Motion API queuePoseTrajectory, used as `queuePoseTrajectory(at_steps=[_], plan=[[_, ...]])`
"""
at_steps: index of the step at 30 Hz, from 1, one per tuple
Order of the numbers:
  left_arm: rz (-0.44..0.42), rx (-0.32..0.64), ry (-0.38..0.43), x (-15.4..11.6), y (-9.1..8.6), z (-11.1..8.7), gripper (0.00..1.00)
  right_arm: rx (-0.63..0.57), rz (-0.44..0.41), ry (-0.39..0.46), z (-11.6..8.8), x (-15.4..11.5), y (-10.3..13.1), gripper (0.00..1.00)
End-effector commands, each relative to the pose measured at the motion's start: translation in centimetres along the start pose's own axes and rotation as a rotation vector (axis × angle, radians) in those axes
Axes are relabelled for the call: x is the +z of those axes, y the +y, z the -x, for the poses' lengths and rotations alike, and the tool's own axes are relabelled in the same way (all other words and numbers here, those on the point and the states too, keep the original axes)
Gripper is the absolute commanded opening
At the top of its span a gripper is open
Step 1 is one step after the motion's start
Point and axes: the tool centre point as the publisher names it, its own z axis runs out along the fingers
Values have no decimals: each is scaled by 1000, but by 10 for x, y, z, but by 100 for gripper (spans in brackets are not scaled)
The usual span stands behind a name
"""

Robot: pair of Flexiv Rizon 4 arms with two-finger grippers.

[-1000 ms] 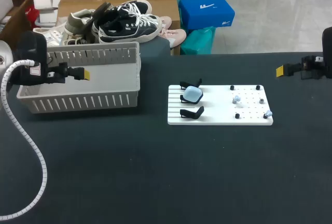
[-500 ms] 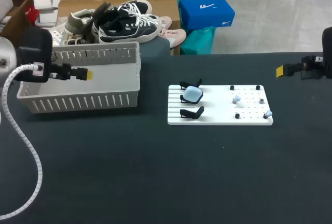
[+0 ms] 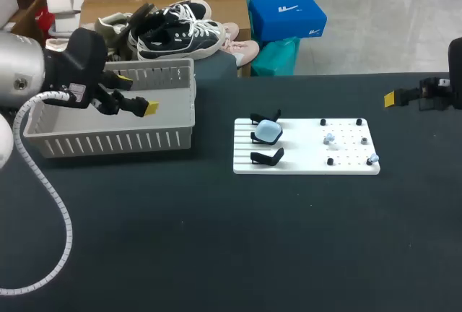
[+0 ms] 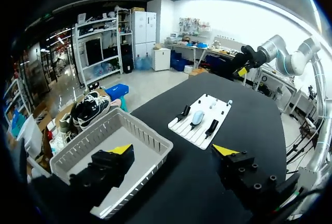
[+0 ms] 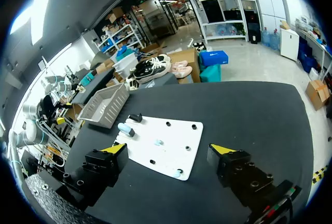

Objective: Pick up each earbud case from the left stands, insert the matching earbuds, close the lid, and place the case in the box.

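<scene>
1. Fingers of my left tool (image 4: 173,150) stand spread with nothing between them, above the right end of the grey box (image 3: 108,141) on the bench (image 3: 216,240).
2. My right tool (image 5: 167,148) is spread too and empty, at the bench's far right, well apart from the white board (image 3: 303,165).
3. One pale blue earbud case (image 3: 268,132) sits on the middle black stand (image 3: 256,137) at the board's left side.
4. Two small earbuds (image 3: 329,139) rest among the pegs (image 3: 323,121) on its right.

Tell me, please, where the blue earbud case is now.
In the head view, the earbud case rests on the middle stand at the left end of the white board.
</scene>
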Motion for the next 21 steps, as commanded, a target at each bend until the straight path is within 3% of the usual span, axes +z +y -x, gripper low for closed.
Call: queuePoseTrajectory(at_steps=[1, 5, 10, 16, 21], plan=[[-288, 210, -37, 14, 2, 3, 100, -1, 2, 0, 0, 1, -1, 100], [-309, 251, -40, 23, -8, 7, 100, -1, 2, 0, 0, 1, -1, 100], [-305, 312, 21, 40, -23, 5, 100, -1, 2, 0, 0, 1, -1, 100], [-245, 340, 24, 61, -38, 7, 100, -1, 2, 0, 0, 1, -1, 100], [-246, 359, -9, 70, -46, 9, 100, -1, 2, 0, 0, 1, -1, 100]])
